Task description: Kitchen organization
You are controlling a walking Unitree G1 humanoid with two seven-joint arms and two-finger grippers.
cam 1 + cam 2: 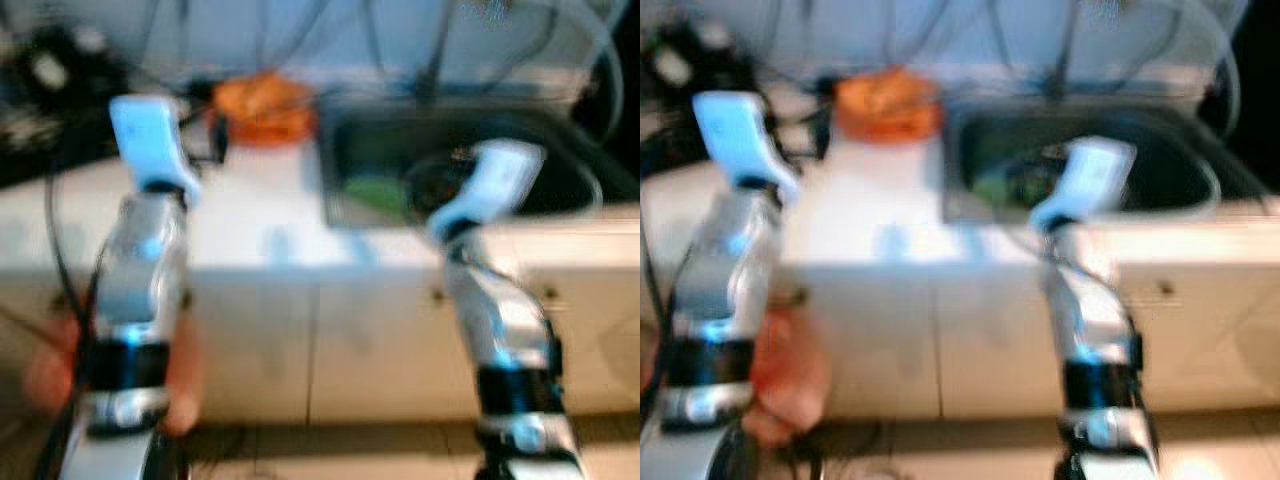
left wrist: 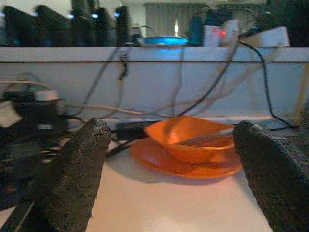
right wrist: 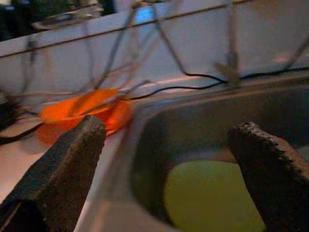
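Orange is what we steer by: an orange bowl (image 2: pixel 190 140) sits on an orange plate (image 2: pixel 186 162) at the back of the white bench (image 1: pixel 250 225), just left of the sink (image 1: pixel 560 150), and we take that sink as our landmark. We judge we are at the approach step of tidying the kitchen, both arms raised toward the bench with nothing held.

Left of the sink, our left claw (image 2: pixel 169 181) points at the bowl and plate with its fingers spread wide and empty. The next move, as we judge it, calls for closing in on the bowl's rim and steadying first, since the head views are blurred.

Our right claw (image 3: pixel 171 176) hangs over the sink's near-left edge, fingers likewise spread apart and empty.

Its wrist view gives us a yellow-green dish (image 3: pixel 212 195) lying in the basin, a mere green smear from the head. The left wrist view shows black cables (image 2: pixel 212 82) trailing behind the bowl.
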